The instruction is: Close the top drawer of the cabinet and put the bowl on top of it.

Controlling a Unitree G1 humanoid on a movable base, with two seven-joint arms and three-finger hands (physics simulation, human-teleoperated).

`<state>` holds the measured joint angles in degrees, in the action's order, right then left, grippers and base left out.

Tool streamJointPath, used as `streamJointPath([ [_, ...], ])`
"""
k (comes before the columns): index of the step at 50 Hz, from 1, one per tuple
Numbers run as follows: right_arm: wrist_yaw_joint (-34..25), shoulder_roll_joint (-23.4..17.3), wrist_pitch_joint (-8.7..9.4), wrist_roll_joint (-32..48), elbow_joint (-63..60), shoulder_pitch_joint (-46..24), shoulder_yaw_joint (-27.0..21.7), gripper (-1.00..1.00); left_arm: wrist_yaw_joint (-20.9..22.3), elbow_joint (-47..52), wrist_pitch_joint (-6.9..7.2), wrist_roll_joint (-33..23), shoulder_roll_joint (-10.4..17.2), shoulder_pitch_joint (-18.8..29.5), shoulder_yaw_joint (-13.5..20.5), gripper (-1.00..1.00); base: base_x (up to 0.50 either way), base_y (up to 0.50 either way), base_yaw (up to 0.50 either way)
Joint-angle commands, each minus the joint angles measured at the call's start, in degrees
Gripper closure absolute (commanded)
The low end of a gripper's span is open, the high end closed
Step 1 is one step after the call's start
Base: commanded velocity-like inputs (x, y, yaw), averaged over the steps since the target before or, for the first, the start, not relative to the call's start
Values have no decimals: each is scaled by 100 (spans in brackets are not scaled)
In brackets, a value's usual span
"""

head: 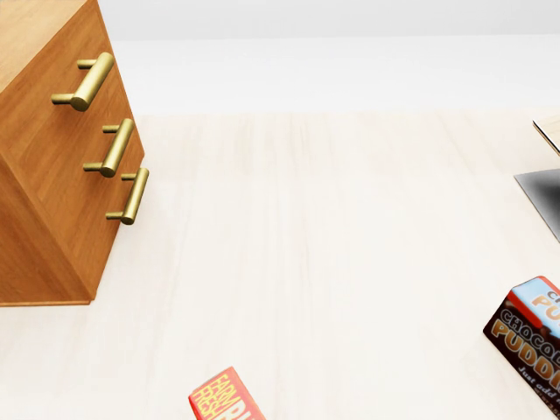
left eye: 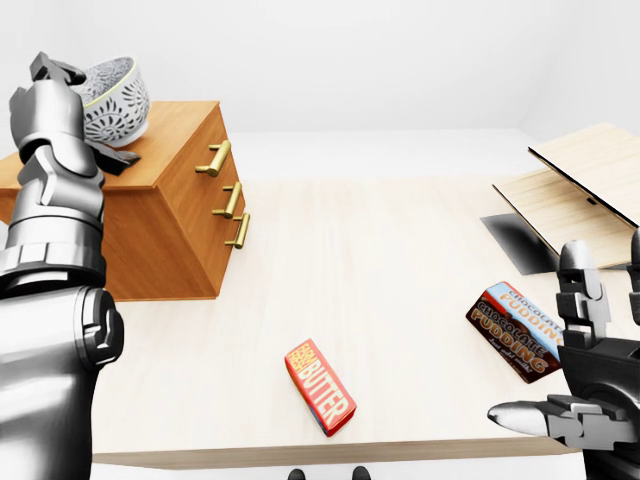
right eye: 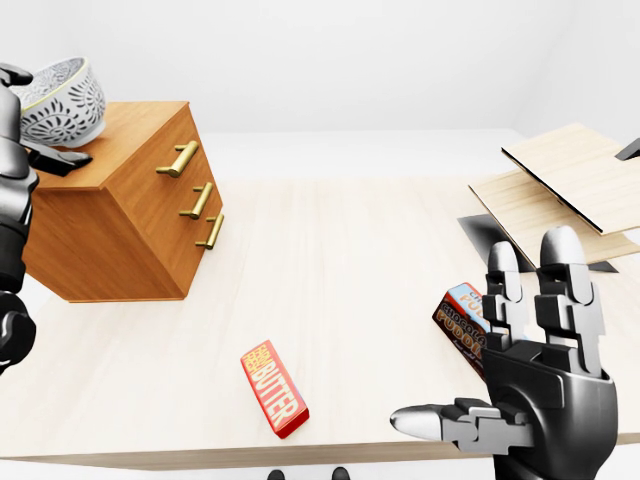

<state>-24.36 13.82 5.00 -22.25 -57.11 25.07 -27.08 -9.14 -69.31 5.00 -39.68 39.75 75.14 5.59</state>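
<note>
Top drawer (left eye: 214, 158) of cabinet (left eye: 160, 225) looks flush with the two below; closing step judged done. Bowl (left eye: 116, 98) is tilted, on or just over the cabinet's top, upper left of left-eye view. Left hand (left eye: 58, 115) is at its left side, fingers (left eye: 108, 157) standing about it; gripped or loose, cannot tell. Right hand (right eye: 540, 375) is spread wide and empty, low right over counter (left eye: 400, 250). Step in hand: placing. Next, by my reading: settle bowl flat; loosen fingers; lift hand clear without nudging it.

The pale counter (left eye: 380, 260) is seen bearing a cabinet (left eye: 170, 220) at left, a butter box (left eye: 320, 386) at lower centre, and a pudding box (left eye: 515, 330) and boards (left eye: 570, 190) at right.
</note>
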Motion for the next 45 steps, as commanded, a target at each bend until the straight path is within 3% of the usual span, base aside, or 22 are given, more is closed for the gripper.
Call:
streamJointPath([
  [1,-12,13,0,10,-1,6,7,-100,81,-163,0,-62,-70,-114,42,-100,0,0,0],
  [32,-21,13,0,83,20,39,106,-100,260,180,0,-187,59,24,94,-100,0,0,0],
  [40,-40,30,0,103,29,74,134,-100,499,908,0,308,135,-72,338,-100,0,0,0],
  [45,-44,22,0,129,92,57,155,-100,1183,2344,0,966,80,-547,616,-100,0,0,0],
])
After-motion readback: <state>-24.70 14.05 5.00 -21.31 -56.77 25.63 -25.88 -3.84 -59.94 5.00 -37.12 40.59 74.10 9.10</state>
